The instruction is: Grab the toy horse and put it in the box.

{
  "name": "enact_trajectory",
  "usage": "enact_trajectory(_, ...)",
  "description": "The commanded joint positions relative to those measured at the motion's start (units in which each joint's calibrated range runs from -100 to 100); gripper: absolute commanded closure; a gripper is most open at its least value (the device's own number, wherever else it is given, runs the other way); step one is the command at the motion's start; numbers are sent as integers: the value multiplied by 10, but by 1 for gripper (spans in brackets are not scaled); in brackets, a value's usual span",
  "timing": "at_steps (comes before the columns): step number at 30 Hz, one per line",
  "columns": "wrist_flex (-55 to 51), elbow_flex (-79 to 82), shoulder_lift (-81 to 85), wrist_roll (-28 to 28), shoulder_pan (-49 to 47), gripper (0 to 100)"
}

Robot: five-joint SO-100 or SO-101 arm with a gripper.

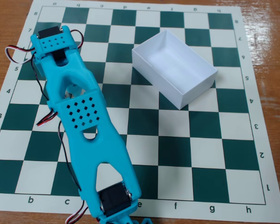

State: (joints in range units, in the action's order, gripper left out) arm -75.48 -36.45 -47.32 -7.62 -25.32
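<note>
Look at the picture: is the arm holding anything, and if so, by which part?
It cannot be told: the arm hides its own gripper from this view. No horse shows, and the box is empty.

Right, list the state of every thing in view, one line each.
White rectangular cardboard box: lidless, upright, empty, resting askew on the board.
Green-and-white chessboard mat: lying flat on the wooden table.
Turquoise plastic robot arm: stretched low over the board's left side; gripper hidden.
Toy horse: not visible.

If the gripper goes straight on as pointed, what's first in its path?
Way looks free: the gripper points to the fixed view's top-left, down onto the chessboard mat. The box sits well right of that line. Fingers hidden under the arm, so height is uncertain.
</note>
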Motion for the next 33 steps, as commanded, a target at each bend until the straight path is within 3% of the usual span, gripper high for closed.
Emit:
enact_trajectory(1,-2,-7,2,4,-9,100)
enact_trajectory(10,-23,-7,152,-15,16,100)
enact_trajectory(19,-13,39,434,-174,81,100)
enact_trajectory(26,182,337,648,-317,201,100)
enact_trajectory(30,357,503,659,-374,273,100)
enact_trajectory(33,415,549,610,-385,305,100)
